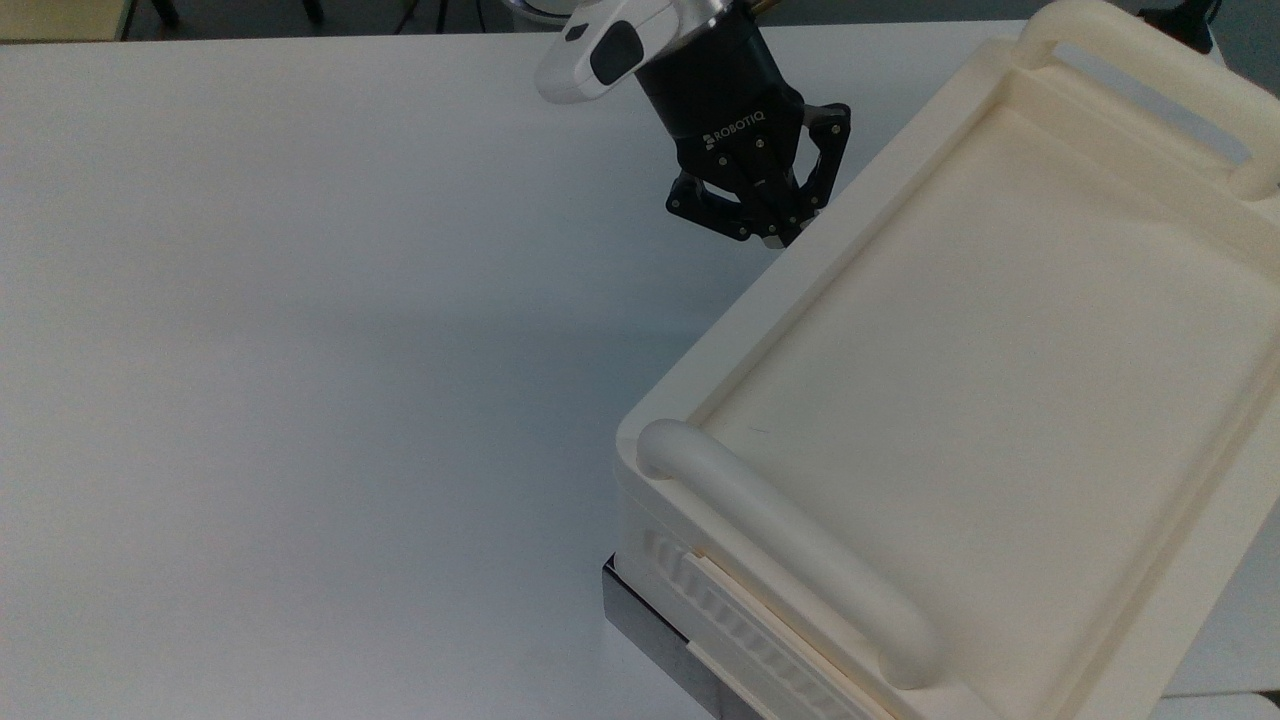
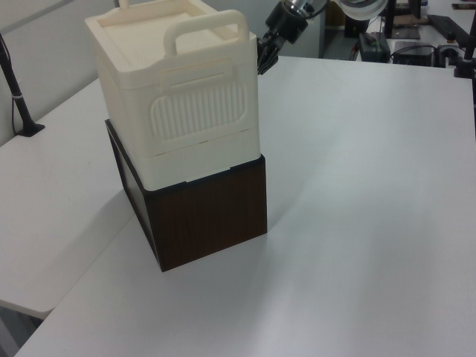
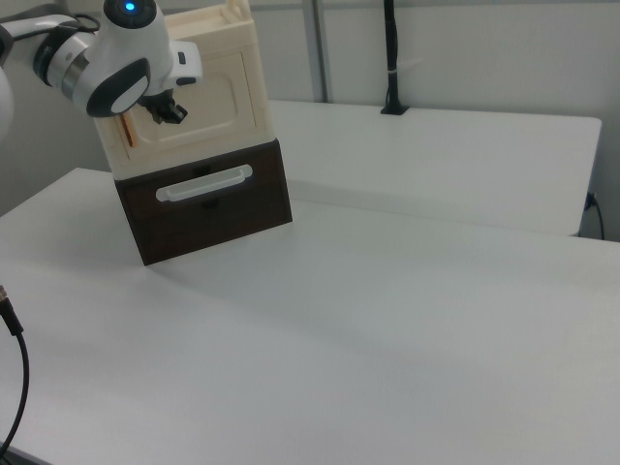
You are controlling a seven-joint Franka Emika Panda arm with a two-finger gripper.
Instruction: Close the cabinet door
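Cabinet: the cabinet (image 1: pixel 1000 380) stands on the white desk (image 1: pixel 300 350), cream box on a dark base; in the right view the base carries a pale bar handle (image 3: pixel 204 183).

Cabinet door: the cabinet door (image 3: pixel 199 102) lies flat in the front face of the cabinet in the right view, with a sliver of its copper handle (image 3: pixel 129 129) showing at the right view's left end. In the top view and the left view no panel sticks out from the cabinet's side.

Pincer: the pincer (image 1: pixel 775 235) sits against the cabinet's upper edge in the top view, tips touching or just beside the front face. In the left view it (image 2: pixel 262 65) is at the cabinet's far upper corner; in the right view it (image 3: pixel 170 111) is in front of the door near the handle end. Its fingers look drawn together, holding nothing.

Progress: the door looks flush or all but flush, so the swing appears done. Whether it is fully seated I cannot tell, since the arm covers part of the handle end.

Left to do: perhaps a last light press to seat the door, then backing the arm away from the face.

Risk: pushing too hard could shift the whole cabinet on the desk.
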